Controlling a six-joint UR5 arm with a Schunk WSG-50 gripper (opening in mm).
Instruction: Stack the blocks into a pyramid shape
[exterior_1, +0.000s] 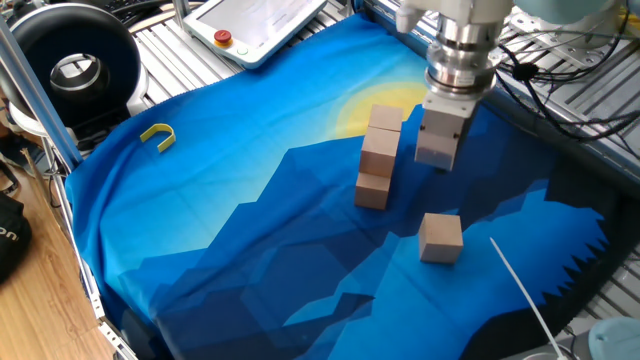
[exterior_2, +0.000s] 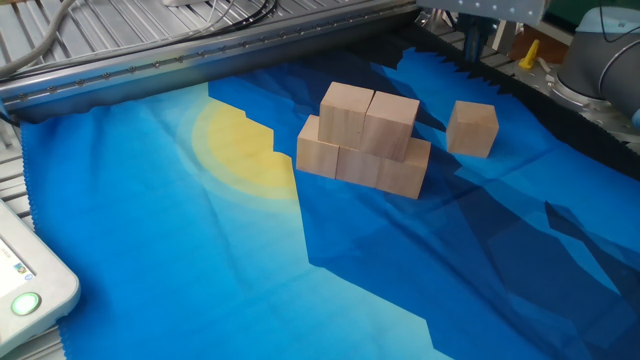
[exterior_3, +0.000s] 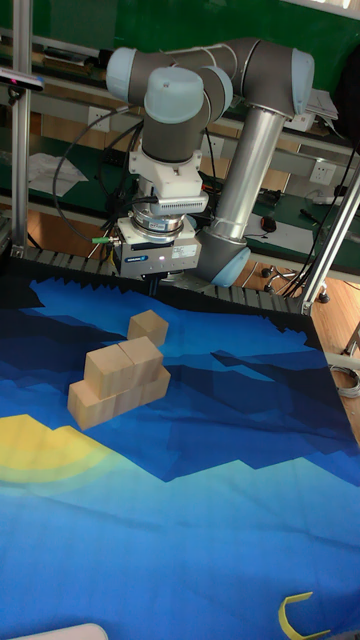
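A single UR5 arm with grey tube links and pale blue joint caps bends down from the upper right. Its wrist points straight down, ending in a boxy grey gripper hanging in the air, touching nothing. The 2 fingers are dark and thin (their spacing cannot be made out).

green wall, wooden floor

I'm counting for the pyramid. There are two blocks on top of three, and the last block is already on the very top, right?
Not quite. Two blocks do sit on three, but the last block isn't on top. The other fixed view shows it lying on the blue cloth beside the stack, apart from it.
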